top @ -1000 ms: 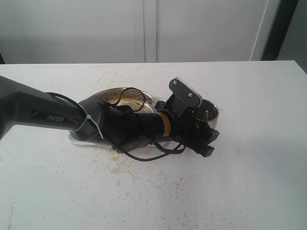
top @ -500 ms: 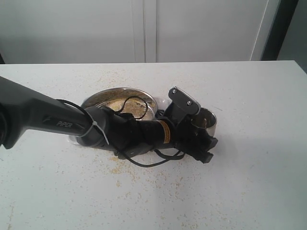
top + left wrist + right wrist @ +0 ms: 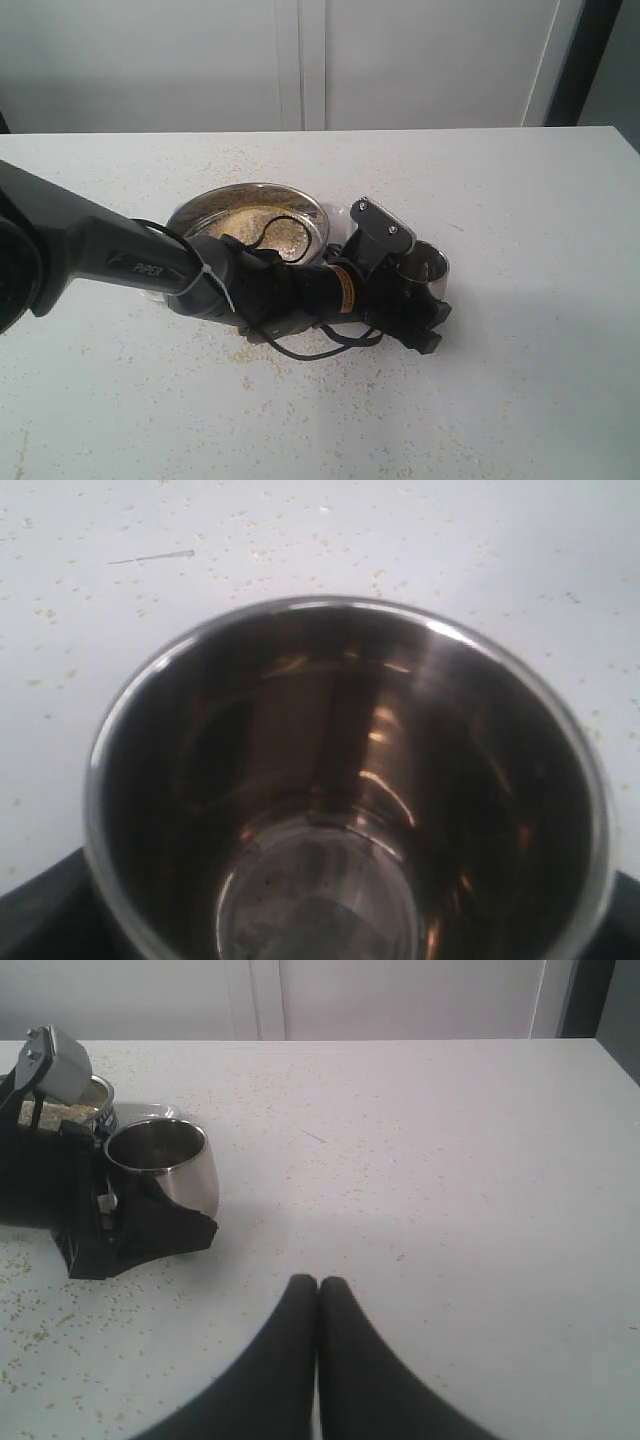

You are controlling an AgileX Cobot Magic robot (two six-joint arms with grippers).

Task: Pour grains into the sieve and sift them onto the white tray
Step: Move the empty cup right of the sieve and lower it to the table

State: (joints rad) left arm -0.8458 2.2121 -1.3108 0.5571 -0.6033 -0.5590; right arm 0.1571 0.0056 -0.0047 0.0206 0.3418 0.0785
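left gripper (image 3: 425, 283) seemingly grasping upright empty steel cup (image 3: 190, 1182) | right gripper (image 3: 318, 1295) clenched over table (image 3: 450, 1160) | grains (image 3: 240, 218) lie in sieve (image 3: 250, 186)

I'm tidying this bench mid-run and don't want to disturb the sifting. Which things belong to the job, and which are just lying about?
Part of the job:
sieve
grains in it
white tray, mostly hidden by it
empty steel cup, gripped by the left claw

Lying about:
stray grains scattered on the table
right claw, shut, holding nothing

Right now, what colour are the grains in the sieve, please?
Yellowish grains, clearest in the exterior view.
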